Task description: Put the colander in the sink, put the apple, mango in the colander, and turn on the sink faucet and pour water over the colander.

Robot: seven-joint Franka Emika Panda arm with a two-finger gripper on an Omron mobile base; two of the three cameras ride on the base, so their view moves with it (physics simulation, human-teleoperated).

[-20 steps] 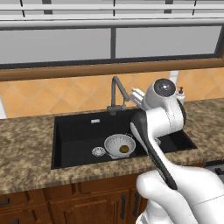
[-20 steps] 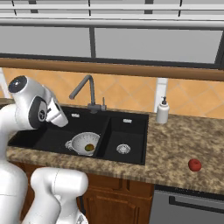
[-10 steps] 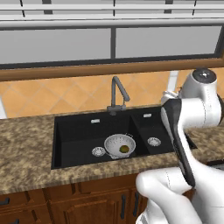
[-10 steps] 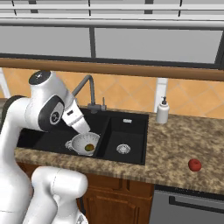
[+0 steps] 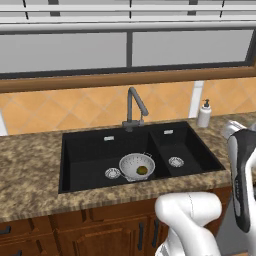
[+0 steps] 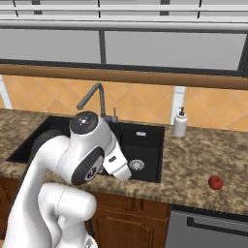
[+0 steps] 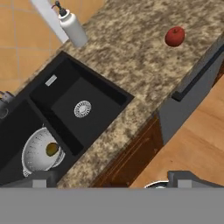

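The black sink (image 5: 90, 155) holds the silver-white colander (image 5: 136, 166) in its large basin, and the yellow-green mango (image 5: 142, 170) lies inside it. The dark grey sink faucet (image 5: 134, 107) stands behind the basins with no water running. The red apple (image 6: 215, 182) rests on the granite counter, far right of the sink. In the hand view my gripper (image 7: 114, 180) is open and empty, high above the counter's front edge. From there the apple (image 7: 175, 36) is far ahead at the upper right, and the colander (image 7: 41, 151) with the mango (image 7: 52, 149) is at the lower left.
A white soap dispenser (image 5: 204, 114) stands behind the small basin, whose round drain (image 7: 82, 109) shows. A grey dishwasher front (image 6: 213, 227) with a dark handle sits under the counter below the apple. My white arm (image 6: 87, 155) covers the large basin in the right base view.
The arm has swung to the right, away from above the sink and towards the right-hand counter. The colander, mango and apple have stayed put. The gripper has stayed open.
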